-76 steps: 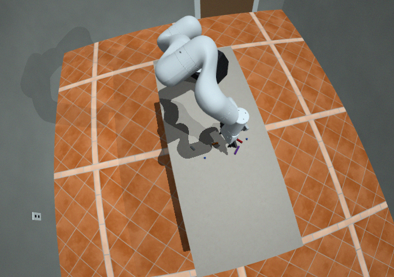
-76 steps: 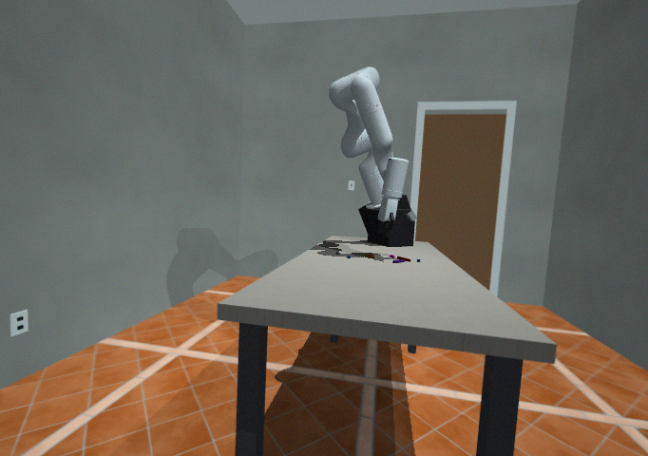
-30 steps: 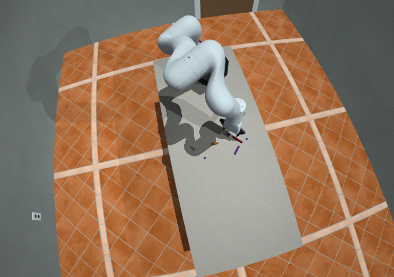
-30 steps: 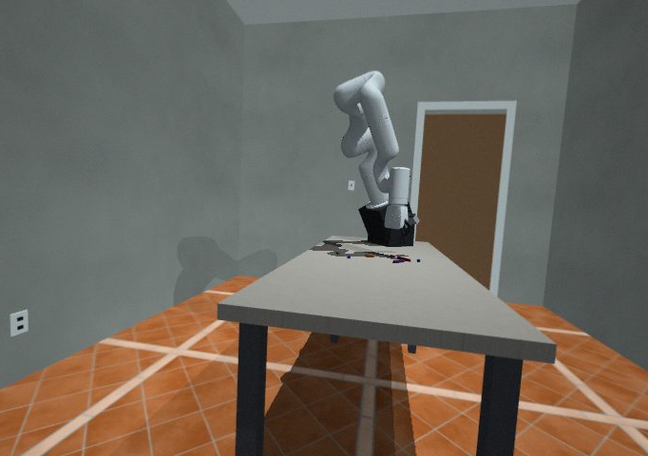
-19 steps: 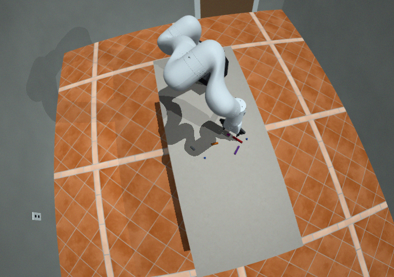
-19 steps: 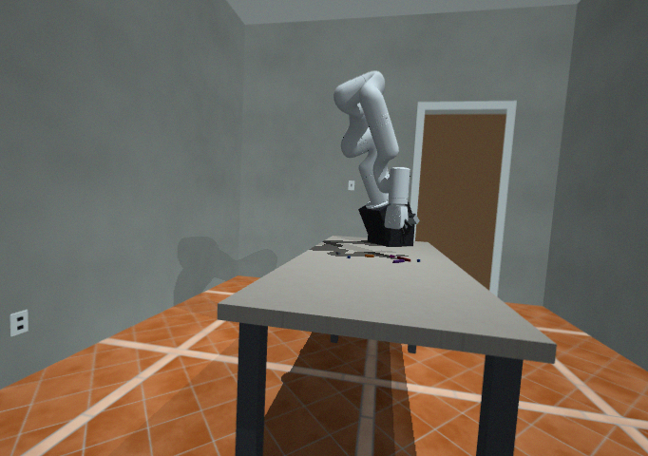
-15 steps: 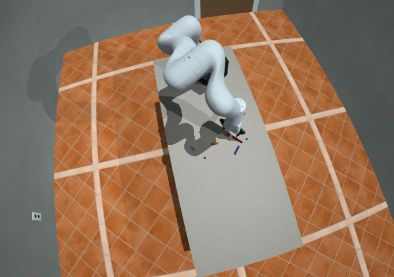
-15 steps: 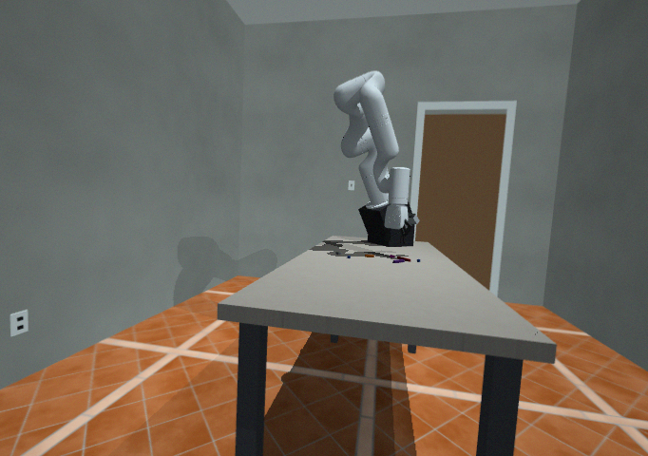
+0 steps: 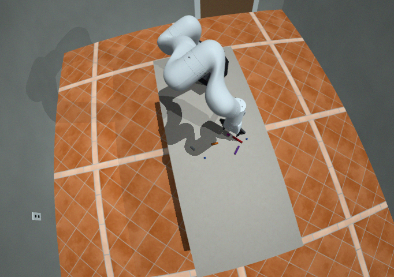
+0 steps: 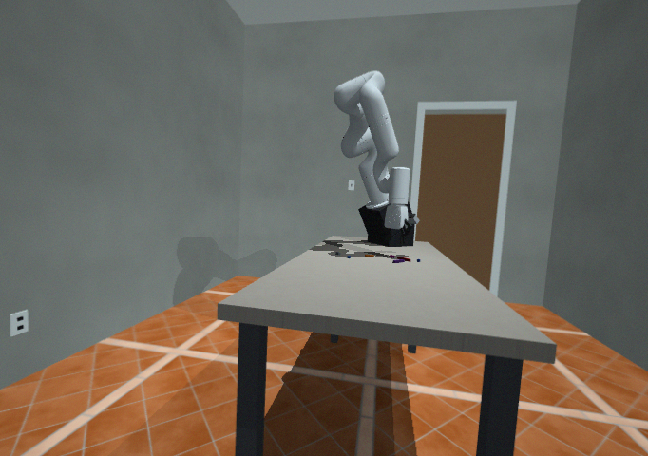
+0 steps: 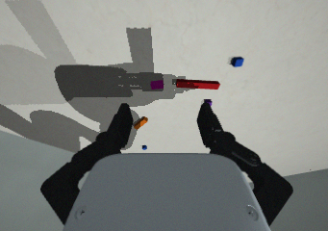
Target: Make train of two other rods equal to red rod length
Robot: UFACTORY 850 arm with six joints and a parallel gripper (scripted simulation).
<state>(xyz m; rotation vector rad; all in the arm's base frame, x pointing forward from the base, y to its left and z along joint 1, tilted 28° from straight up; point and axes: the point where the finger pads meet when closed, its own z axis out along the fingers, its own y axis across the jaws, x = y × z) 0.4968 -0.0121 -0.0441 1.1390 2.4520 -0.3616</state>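
Observation:
My gripper [image 11: 164, 112] is open and empty, above the table. The red rod [image 9: 237, 139] [image 10: 403, 258] [image 11: 198, 85] lies flat. The magenta rod [image 9: 228, 134] [image 11: 157, 85] lies off its left end, roughly in line, with a visible gap. The purple rod [image 9: 237, 150] [image 10: 398, 261] [image 11: 209, 102] lies apart at an angle, mostly hidden behind a finger in the wrist view. The orange rod [image 9: 215, 143] [image 10: 369, 256] [image 11: 141, 122] lies separately. The grey rod [image 9: 192, 148] lies farther left in shadow. One blue rod [image 9: 246, 139] [image 10: 418, 260] [image 11: 237, 62] is near red's right end; another [image 9: 204, 157] [image 10: 349, 256] [image 11: 144, 147] lies apart.
The rods lie on the grey table [image 9: 237, 202] [image 10: 378, 290]. The arm's shadow falls across magenta, orange, grey and part of red. The table's right edge runs to the right of the nearer blue rod in the top view. The arm's base stands at the table's far end.

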